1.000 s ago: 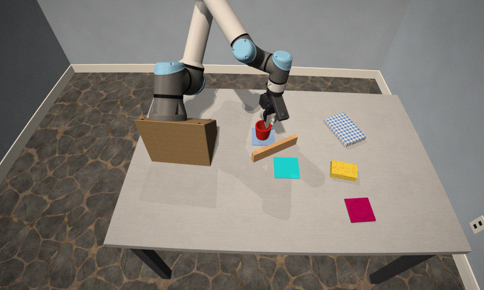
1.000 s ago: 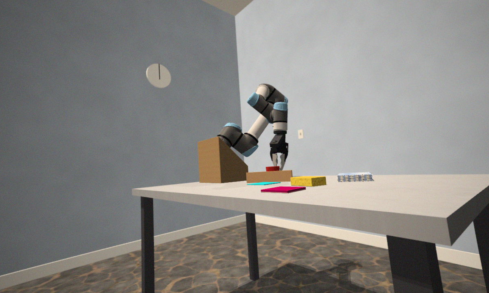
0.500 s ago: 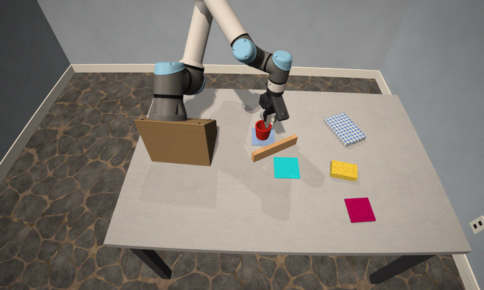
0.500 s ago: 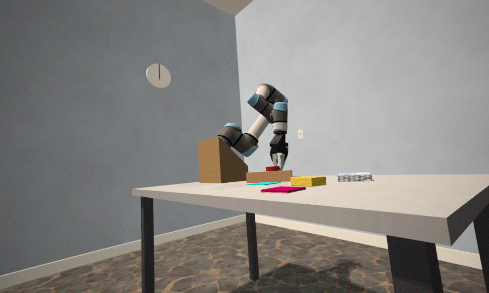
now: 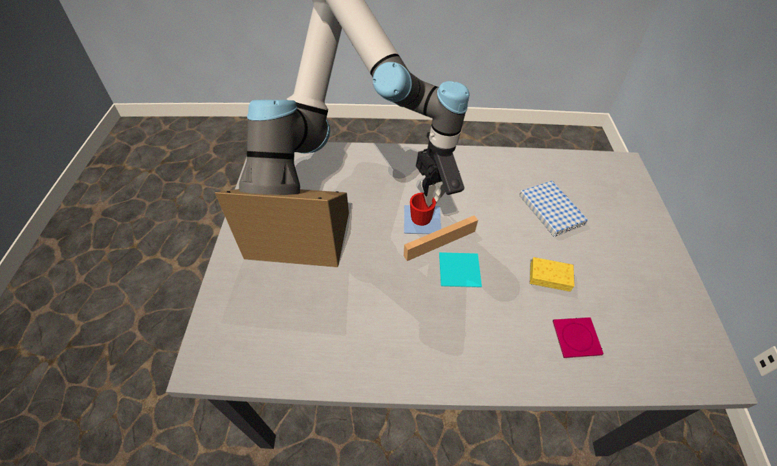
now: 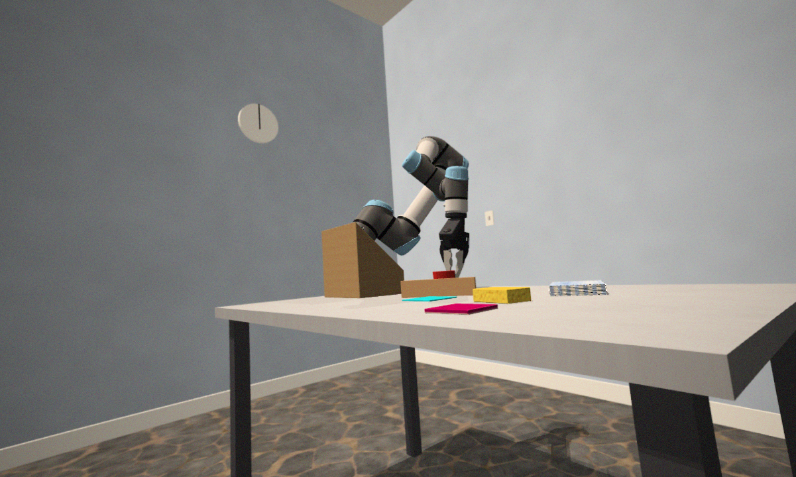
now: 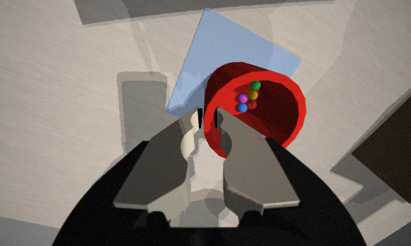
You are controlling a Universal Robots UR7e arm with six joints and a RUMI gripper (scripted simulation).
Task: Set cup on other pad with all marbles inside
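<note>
The red cup (image 5: 421, 215) (image 6: 443, 274) (image 7: 226, 76) stands upright on the light blue pad (image 5: 410, 227) (image 7: 222, 37). Several coloured marbles (image 7: 252, 95) lie inside it. My gripper (image 5: 432, 202) (image 6: 454, 273) (image 7: 208, 109) points down at the cup's rim, one finger inside the cup and one outside. The fingers are close together but open, with a narrow gap visible beside the wall between them. The wooden rail (image 5: 442, 237) (image 6: 437, 288) stands between the blue pad and the cyan pad (image 5: 460, 270) (image 6: 429, 299), which has nothing on it.
A yellow sponge (image 5: 552, 274) (image 6: 501, 295) lies right of the cyan pad. A checked cloth (image 5: 553, 208) (image 6: 578, 289) lies farther back right. A magenta square (image 5: 578, 338) (image 6: 460, 309) is at the front right. A large wooden block (image 5: 286, 228) (image 6: 341, 264) stands left under the arm's base.
</note>
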